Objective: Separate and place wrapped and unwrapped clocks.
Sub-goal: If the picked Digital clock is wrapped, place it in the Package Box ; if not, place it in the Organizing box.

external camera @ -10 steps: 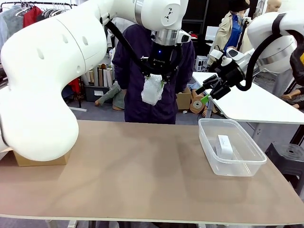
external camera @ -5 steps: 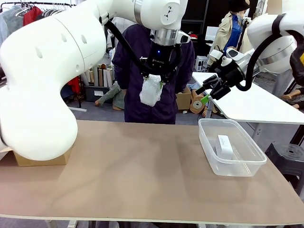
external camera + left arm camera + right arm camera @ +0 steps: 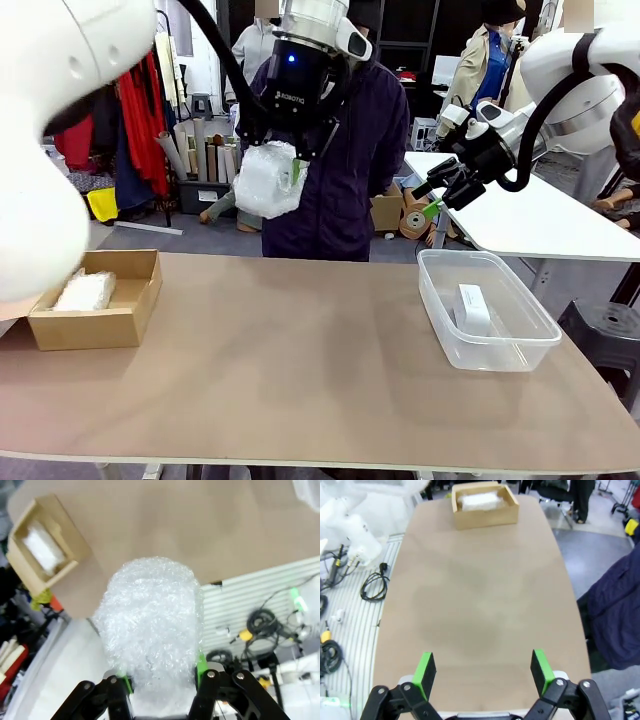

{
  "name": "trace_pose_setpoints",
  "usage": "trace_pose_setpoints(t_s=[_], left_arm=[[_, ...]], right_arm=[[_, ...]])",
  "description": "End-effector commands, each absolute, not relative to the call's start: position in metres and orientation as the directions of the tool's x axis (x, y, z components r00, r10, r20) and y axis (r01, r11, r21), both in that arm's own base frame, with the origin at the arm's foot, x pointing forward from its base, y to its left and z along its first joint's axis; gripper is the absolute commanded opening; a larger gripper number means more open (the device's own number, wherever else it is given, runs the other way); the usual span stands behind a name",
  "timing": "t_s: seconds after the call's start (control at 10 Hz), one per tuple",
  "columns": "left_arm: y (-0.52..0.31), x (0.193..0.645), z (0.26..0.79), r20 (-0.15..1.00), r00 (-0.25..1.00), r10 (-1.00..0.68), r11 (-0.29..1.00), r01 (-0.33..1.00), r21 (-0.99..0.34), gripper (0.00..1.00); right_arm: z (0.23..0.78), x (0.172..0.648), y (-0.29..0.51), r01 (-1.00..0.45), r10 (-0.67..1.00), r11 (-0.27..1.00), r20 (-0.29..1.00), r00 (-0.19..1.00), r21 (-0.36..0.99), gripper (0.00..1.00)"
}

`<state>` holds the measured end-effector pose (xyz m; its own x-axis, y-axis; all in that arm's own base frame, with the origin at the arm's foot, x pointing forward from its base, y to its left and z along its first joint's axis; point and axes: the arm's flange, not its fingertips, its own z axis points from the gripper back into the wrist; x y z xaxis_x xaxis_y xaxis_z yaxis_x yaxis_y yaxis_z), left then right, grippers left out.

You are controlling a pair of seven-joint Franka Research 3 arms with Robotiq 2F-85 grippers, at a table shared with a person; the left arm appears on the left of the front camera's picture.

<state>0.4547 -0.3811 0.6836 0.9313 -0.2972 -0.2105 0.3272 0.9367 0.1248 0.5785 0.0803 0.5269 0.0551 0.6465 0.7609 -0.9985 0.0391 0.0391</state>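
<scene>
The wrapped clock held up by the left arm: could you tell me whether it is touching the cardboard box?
Apart. The front view shows the wrapped clock hanging in the left gripper high above the table, with open air between it and the box.

Legible markings: 1 item. Small white brand lettering on the black body of the left claw (image 3: 283, 162), front view; it appears to read "ROBOTIQ", though the print is too small to confirm letter by letter. No other text, labels, numbers or signs can be read in any view.
</scene>
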Motion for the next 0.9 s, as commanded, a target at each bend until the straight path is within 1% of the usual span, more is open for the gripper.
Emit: trace_pose_setpoints(t_s=[0.0,0.1,0.2,0.3,0.5,0.7,0.8], left_arm=[[-0.398,0.470,0.724,-0.346,0.894,-0.284,0.944,0.325,0.063,0.00],[-0.394,0.462,0.722,-0.387,0.861,-0.331,0.930,0.368,0.024,0.00],[-0.389,0.458,0.722,-0.356,0.854,-0.379,0.910,0.415,0.026,0.00],[-0.379,0.460,0.720,-0.282,0.875,-0.394,0.894,0.436,0.103,0.00],[-0.352,0.462,0.732,-0.131,0.896,-0.424,0.884,0.441,0.157,0.00],[-0.329,0.454,0.736,-0.072,0.895,-0.440,0.886,0.446,0.128,0.00],[-0.318,0.448,0.739,-0.042,0.905,-0.423,0.895,0.425,0.135,0.00]], right_arm=[[0.529,0.577,0.080,-0.999,0.651,0.038,0.758,0.052,0.035,1.00],[0.529,0.577,0.080,-0.999,0.651,0.038,0.758,0.052,0.035,1.00],[0.529,0.577,0.080,-0.999,0.651,0.038,0.758,0.052,0.035,1.00],[0.529,0.577,0.080,-0.999,0.651,0.038,0.758,0.052,0.035,1.00],[0.529,0.577,0.080,-0.999,0.651,0.038,0.758,0.052,0.035,1.00],[0.529,0.577,0.080,-0.999,0.651,0.038,0.758,0.052,0.035,1.00],[0.529,0.577,0.080,-0.999,0.651,0.038,0.758,0.052,0.035,1.00]])
